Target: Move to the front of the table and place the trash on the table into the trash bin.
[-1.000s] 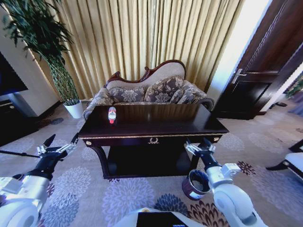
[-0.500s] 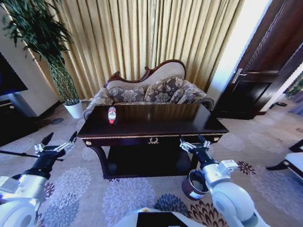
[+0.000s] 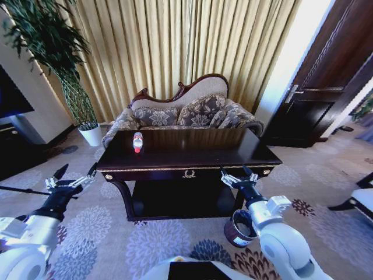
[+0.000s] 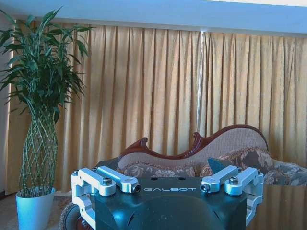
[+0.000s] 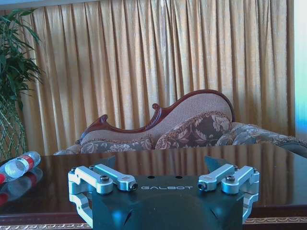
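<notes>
The dark glossy table (image 3: 192, 156) with gold trim stands right in front of me. A clear bottle (image 3: 138, 142) with a red label, the trash in view, lies on its side near the table's far left corner; the right wrist view shows this bottle (image 5: 19, 165) on the reflective top (image 5: 158, 160). The round dark trash bin (image 3: 238, 228) sits on the carpet by the table's front right leg. My right gripper (image 3: 234, 172) is open, level with the table's front edge, just above the bin. My left gripper (image 3: 76, 173) is open, off the table's left front corner.
A patterned sofa (image 3: 183, 112) backs the table, with gold curtains behind. A white plant pot (image 3: 91, 135) stands at the far left by a dark cabinet (image 3: 14, 149). A dark door (image 3: 317, 99) is on the right, and a white seat (image 3: 362, 199) at the right edge.
My right gripper has shifted left and slightly up toward the table's front edge. The left arm has barely moved. The bottle lies where it was.
</notes>
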